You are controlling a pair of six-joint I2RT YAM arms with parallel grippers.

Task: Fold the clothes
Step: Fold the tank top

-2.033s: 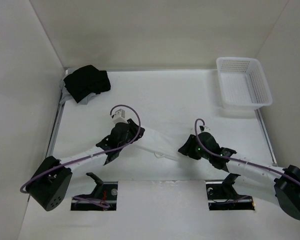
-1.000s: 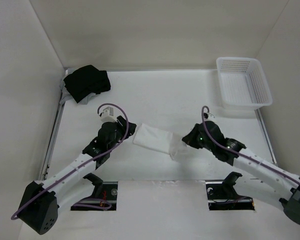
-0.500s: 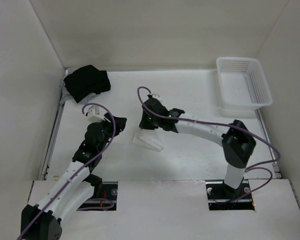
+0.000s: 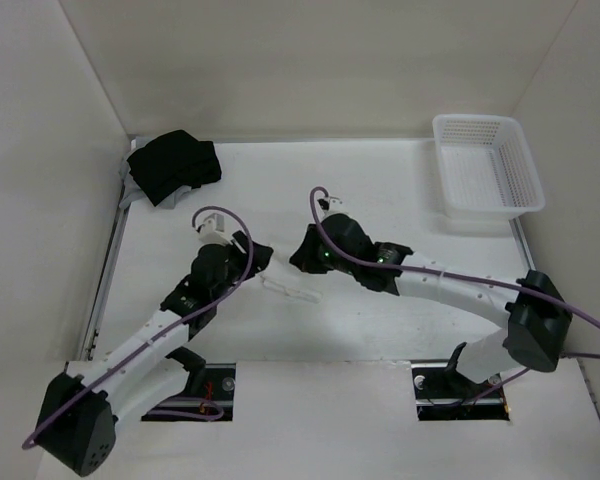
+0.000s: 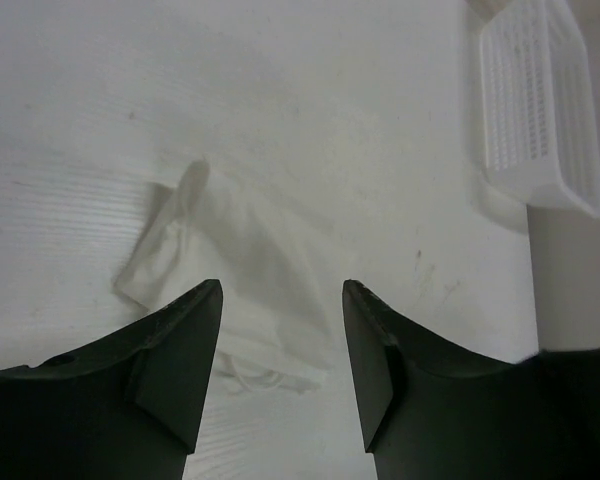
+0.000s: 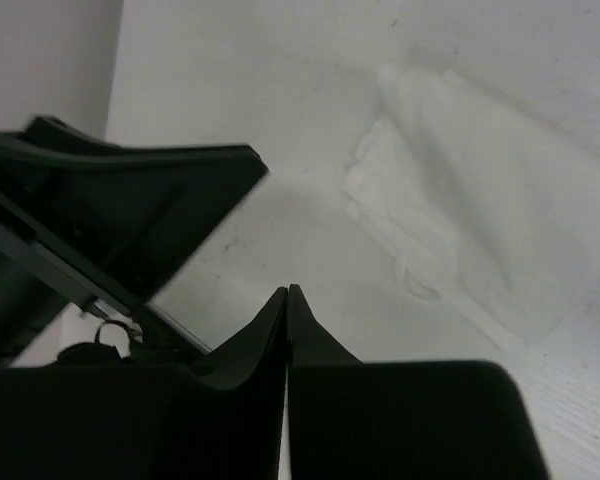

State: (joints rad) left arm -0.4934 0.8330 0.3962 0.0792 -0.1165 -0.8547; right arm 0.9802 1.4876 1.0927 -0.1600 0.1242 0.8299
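The left fingers (image 5: 180, 350) stood spread and empty; the right fingers (image 6: 265, 335) were pressed together, holding nothing. Just beyond both, the clothes (image 4: 290, 288) lay partly folded on the counter (image 4: 380, 200): folding appeared still under way.

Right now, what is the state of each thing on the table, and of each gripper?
white garment: partly folded, lying loose, held by neither gripper.
left gripper: open, empty, over the garment.
right gripper: shut, empty, beside the garment.
white basket: upright, empty.
black cloth bundle: bunched up in the far left corner.
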